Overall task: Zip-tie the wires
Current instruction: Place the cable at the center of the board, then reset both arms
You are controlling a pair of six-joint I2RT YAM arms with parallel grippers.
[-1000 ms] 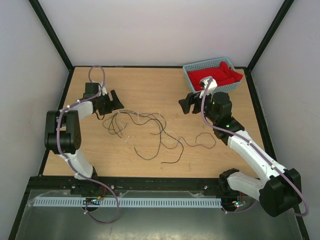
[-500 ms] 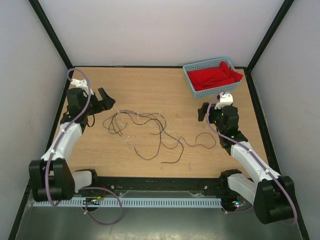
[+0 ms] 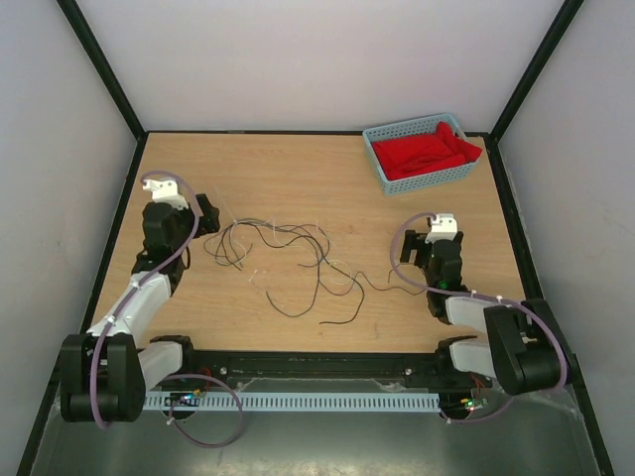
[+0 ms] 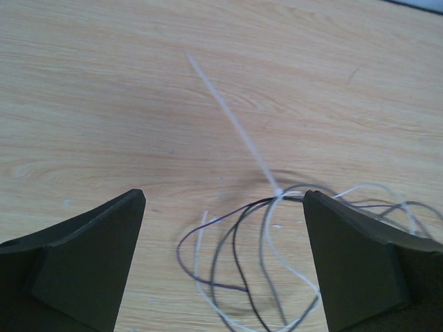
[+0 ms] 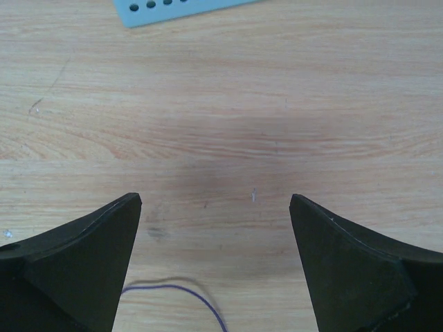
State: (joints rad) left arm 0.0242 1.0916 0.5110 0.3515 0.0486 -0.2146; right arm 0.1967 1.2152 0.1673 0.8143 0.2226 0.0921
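Left gripper: jaws standing spread, gripping nothing. The wires are lying looped between its fingers. The zip tie is stretching ahead, touching them.
Right gripper: jaws spread, empty, hovering over one wire end.

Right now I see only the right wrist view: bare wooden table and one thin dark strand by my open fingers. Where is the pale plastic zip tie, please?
Observer: The thin, pale whitish plastic zip tie lies flat on the light wooden table, in front of the left gripper.
Operator: Does the left gripper hold it?
Observer: No. Its jaws stand open and empty. The tie's near end meets the thin dark curly wires between its fingers.
Operator: And the rest of the wires?
Observer: In the top view they sprawl loose across the middle of the table, and one strand ends close to the right gripper.
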